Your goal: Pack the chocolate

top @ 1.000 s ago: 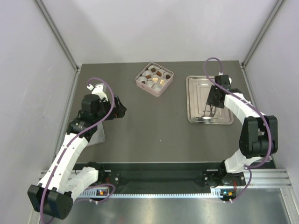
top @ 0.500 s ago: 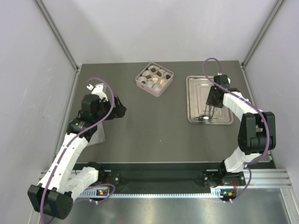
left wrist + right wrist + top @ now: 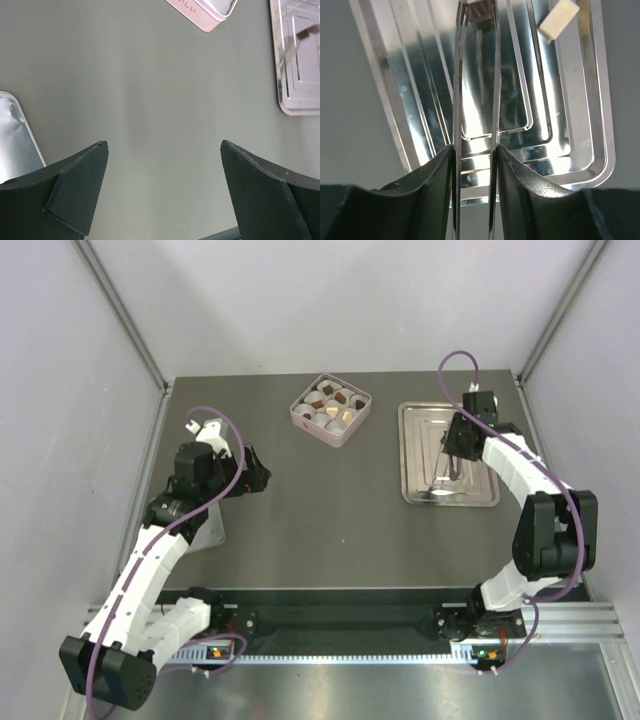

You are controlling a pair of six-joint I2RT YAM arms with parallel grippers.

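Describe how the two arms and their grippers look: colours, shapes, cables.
The left arm and right arm have white link shells with black joints, and a purple cable loops along each. The left gripper has broad, matte black, wedge-shaped fingers. The right gripper has the same black fingers, with thin shiny metal tweezers running out between them.

Soft, even overhead light; hard white glare on the steel tray [image 3: 410, 75] (soft shadows elsewhere).
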